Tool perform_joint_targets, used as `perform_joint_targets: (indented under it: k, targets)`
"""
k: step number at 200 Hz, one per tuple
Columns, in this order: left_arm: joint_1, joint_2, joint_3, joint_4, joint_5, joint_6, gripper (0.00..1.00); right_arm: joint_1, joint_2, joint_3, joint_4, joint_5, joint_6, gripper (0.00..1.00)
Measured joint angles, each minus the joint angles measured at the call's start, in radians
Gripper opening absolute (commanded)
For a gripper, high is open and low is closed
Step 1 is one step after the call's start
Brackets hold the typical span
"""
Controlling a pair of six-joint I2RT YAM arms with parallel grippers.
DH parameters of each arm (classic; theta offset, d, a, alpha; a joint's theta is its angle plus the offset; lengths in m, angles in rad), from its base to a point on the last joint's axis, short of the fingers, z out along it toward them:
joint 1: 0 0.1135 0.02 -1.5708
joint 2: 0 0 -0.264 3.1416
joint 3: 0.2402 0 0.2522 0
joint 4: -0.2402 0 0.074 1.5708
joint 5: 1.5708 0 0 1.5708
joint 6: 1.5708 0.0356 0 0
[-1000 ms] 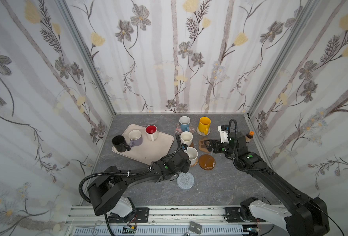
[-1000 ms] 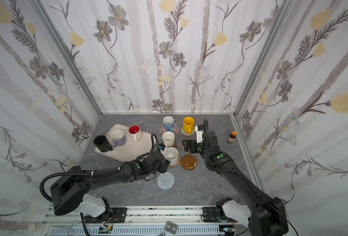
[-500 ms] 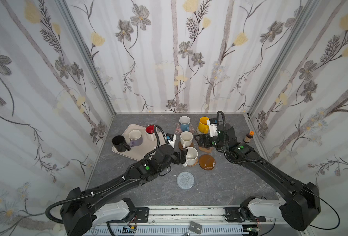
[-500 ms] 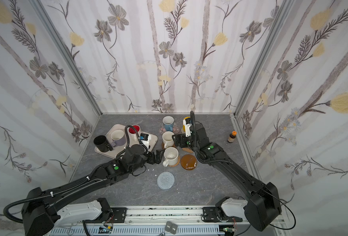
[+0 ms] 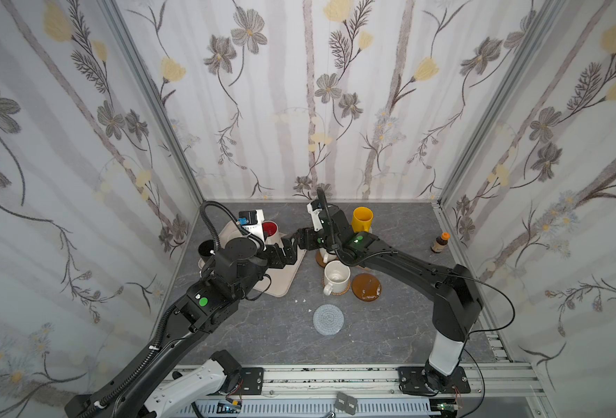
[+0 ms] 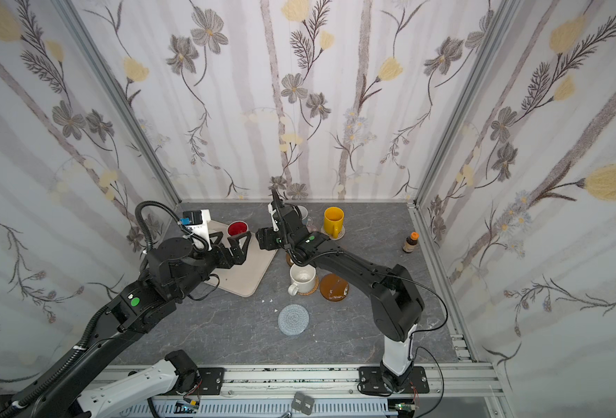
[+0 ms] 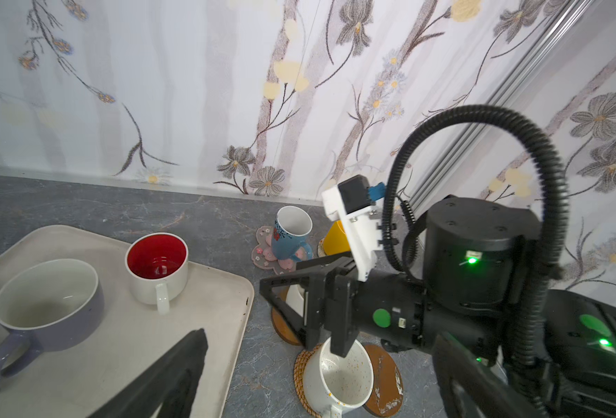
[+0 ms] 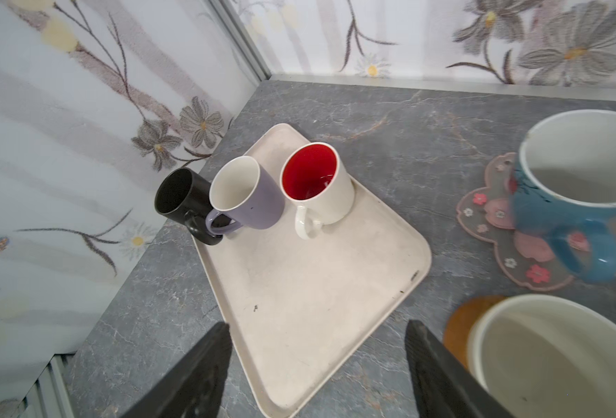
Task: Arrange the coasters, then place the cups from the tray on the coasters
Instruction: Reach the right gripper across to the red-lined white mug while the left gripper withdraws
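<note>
Currently, four cups stand on coasters at centre; three remain on the tray (image 8: 317, 289) at far left: the black mug (image 8: 176, 195), the lavender mug (image 8: 248, 195) and the red-lined mug (image 8: 317, 181); the wooden disc (image 5: 366, 286) and the grey woven coaster (image 5: 329, 319) lie bare on the worktop (image 5: 263, 325); the left end effector (image 6: 231, 239) and the right end effector (image 8: 317, 325) are poised near the tray's right edge, both released, grasping nothing.

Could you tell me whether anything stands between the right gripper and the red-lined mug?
Nothing visible does: only bare tray lies between the open right gripper and the red-lined mug; the lavender mug stands beside it.
</note>
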Motion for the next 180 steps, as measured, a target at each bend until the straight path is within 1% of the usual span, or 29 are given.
perform_joint_targets:
  k: [31, 67, 100, 136, 180]
  targets:
    - [0.033, 0.016, 0.066, -0.051, 0.013, 0.002, 1.0, 0.062, 0.128, 0.102, 0.011, 0.027, 0.037, 0.68]
    - [0.051, 0.056, 0.151, -0.082, 0.023, 0.002, 1.0, 0.091, 0.253, 0.185, 0.018, 0.09, 0.1, 0.67]
    - [0.057, 0.084, 0.23, -0.095, 0.042, 0.006, 1.0, 0.116, 0.359, 0.264, 0.035, 0.101, 0.134, 0.65]
    - [0.061, 0.093, 0.24, -0.106, 0.052, 0.022, 1.0, 0.113, 0.481, 0.389, 0.039, 0.105, 0.175, 0.62]
    - [0.062, 0.084, 0.215, -0.107, 0.068, 0.024, 1.0, 0.119, 0.573, 0.465, 0.048, 0.124, 0.216, 0.59]
